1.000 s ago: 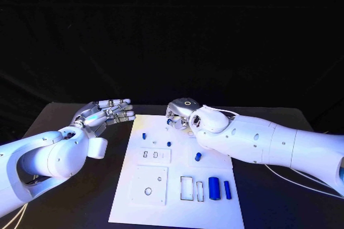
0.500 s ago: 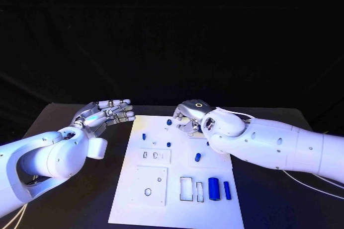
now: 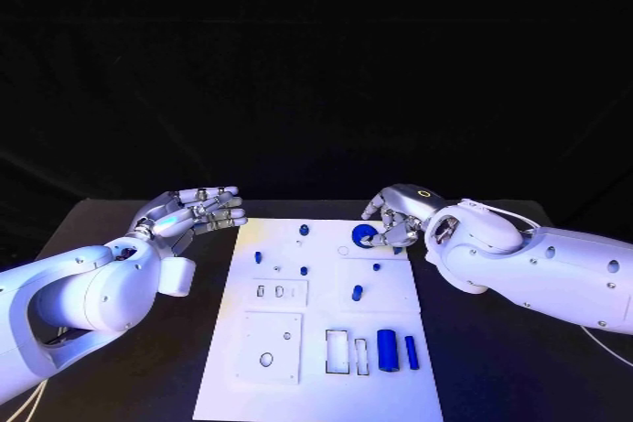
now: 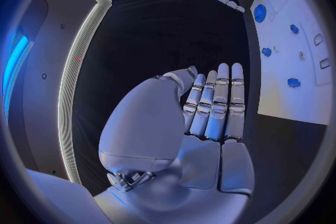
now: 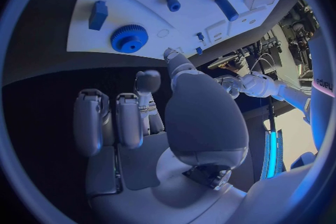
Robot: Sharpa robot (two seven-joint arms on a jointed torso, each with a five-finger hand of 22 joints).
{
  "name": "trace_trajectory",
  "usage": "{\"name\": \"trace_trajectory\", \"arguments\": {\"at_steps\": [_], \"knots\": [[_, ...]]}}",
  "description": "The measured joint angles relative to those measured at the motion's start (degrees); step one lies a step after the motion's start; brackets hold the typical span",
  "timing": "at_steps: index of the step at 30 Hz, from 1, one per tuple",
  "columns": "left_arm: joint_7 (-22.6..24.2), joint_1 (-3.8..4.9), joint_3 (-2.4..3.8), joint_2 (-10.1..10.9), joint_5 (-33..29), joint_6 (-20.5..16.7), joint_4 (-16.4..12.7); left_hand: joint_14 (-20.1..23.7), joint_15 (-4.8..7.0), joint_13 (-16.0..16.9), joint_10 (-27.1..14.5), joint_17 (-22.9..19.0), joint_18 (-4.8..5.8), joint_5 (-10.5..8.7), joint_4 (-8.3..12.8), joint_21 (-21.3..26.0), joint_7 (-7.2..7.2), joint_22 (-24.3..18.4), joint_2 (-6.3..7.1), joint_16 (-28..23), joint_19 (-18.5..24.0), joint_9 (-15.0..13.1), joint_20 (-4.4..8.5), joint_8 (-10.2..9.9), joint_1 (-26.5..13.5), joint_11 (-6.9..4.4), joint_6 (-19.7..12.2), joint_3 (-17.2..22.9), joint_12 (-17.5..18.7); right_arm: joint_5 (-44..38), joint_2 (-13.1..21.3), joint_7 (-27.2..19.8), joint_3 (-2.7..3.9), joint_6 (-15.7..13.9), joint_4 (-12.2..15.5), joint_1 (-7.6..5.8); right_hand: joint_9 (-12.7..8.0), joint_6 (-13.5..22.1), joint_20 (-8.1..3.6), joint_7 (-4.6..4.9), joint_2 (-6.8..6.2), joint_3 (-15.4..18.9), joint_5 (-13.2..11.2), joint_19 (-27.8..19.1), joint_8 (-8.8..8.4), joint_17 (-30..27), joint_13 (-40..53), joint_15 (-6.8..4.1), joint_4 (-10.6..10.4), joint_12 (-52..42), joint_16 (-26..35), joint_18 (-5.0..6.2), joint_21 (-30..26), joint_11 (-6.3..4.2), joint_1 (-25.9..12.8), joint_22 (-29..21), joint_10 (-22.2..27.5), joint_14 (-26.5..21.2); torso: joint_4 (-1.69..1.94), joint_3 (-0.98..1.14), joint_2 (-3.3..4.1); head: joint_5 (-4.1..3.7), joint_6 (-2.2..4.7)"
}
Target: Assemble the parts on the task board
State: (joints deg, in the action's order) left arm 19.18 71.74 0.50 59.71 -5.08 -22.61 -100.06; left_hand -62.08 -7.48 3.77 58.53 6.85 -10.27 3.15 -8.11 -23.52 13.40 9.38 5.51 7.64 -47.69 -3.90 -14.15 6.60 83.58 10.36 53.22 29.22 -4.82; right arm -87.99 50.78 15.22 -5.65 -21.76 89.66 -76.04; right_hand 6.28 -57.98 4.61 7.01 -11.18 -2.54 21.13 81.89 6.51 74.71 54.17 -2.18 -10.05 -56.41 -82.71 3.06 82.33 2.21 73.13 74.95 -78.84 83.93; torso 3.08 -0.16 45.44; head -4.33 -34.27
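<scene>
Black desk (image 3: 145,367), white task board (image 3: 330,385) at centre. Right hand (image 3: 396,218) has swung from board's 12 toward 1 o'clock, uncovering blue gear (image 3: 363,232); fingers curled, empty. Left hand (image 3: 191,211) unchanged at 10 o'clock, fingers straight, empty. Gear looks loose; blue cylinder (image 3: 387,349) at 5 o'clock unassembled.

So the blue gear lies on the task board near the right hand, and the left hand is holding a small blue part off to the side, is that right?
Not quite. The left hand holds nothing: the left wrist view shows its fingers straight and apart over the dark table. The rest stands: in the head view the blue gear lies on the task board by the right hand.
</scene>
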Motion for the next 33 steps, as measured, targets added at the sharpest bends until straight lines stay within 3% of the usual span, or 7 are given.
{"name": "trace_trajectory", "arguments": {"at_steps": [3, 10, 13, 33], "knots": [[0.0, 0.0, 0.0, 0.0, 0.0, 0.0, 0.1, 0.0, 0.0, 0.0, 0.0, 0.0, 0.0, 0.0, 0.0, 0.0, 0.0, 0.0, 0.0, 0.0, 0.2, 0.0, -0.18, 0.0, 0.0, 0.0, 0.0, 0.0, 0.0, 1.5, 0.3, 0.6, 0.01, 1.0, -0.5, -0.01, 0.5, 1.2, 0.16, 0.42, 1.35, 3.4, 1.4, 0.5, 1.24, 0.2, 9.0, 0.13, -2.3, -8.6, -1.4, -0.02, 0.5, 0.4, 2.2, 0.0, 1.0, 0.1, -0.01, 0.02, 0.0, -0.17, 0.01], [0.0, 0.0, 0.0, 0.0, 0.0, 0.1, 0.1, 0.0, 0.0, 0.0, 0.0, 0.0, 0.01, 0.0, 0.0, 0.0, 0.0, 0.0, 0.0, 0.0, 0.2, 0.0, -0.18, 0.0, 0.0, 0.0, 0.0, 0.0, 0.0, 3.2, -0.3, 1.4, 0.01, 2.6, -2.1, -0.03, 1.0, 2.3, 0.43, 0.72, 1.71, 5.7, 1.8, 0.8, 2.53, 0.2, 14.5, 0.54, -4.6, -13.6, -2.3, -0.01, 0.8, 0.4, 4.4, 0.0, 1.0, 0.1, -0.04, 0.02, 0.01, -0.25, -0.04], [0.0, 0.0, -0.01, 0.0, 0.0, 0.1, 0.1, 0.0, 0.0, 0.0, 0.0, 0.0, 0.0, 0.0, 0.0, 0.0, 0.0, 0.0, 0.0, 0.0, 0.2, 0.0, -0.18, 0.0, 0.0, 0.0, 0.0, 0.0, 0.0, 3.6, -1.1, 1.6, 0.01, 3.1, -2.9, -0.02, 1.1, 2.6, 0.51, 0.64, 1.98, 6.1, 1.8, 0.9, 2.58, 0.2, 15.9, 0.54, -4.9, -15.0, -2.6, -0.01, 0.8, 0.84, 4.7, 0.0, 0.5, 0.1, -0.03, 0.0, 0.05, -0.25, -0.13], [-0.1, 0.0, -0.01, 0.1, 0.0, 0.3, 0.0, 0.0, 0.0, 0.0, 0.0, 0.0, 0.0, 0.0, 0.0, 0.0, 0.0, 0.0, 0.0, 0.0, 0.2, 0.0, -0.18, 0.0, 0.0, 0.0, 0.0, 0.0, 0.0, 4.5, -5.0, 1.9, -0.16, 4.7, -7.0, 0.39, 1.5, 3.0, 0.7, 1.0, 2.85, 6.4, 2.4, 1.5, 4.11, 0.2, 20.8, 0.96, -5.6, -21.0, -4.1, -0.02, 1.4, 0.81, 6.1, 0.0, -2.3, 0.1, 0.01, -0.01, 0.08, -0.3, -0.53]]}}
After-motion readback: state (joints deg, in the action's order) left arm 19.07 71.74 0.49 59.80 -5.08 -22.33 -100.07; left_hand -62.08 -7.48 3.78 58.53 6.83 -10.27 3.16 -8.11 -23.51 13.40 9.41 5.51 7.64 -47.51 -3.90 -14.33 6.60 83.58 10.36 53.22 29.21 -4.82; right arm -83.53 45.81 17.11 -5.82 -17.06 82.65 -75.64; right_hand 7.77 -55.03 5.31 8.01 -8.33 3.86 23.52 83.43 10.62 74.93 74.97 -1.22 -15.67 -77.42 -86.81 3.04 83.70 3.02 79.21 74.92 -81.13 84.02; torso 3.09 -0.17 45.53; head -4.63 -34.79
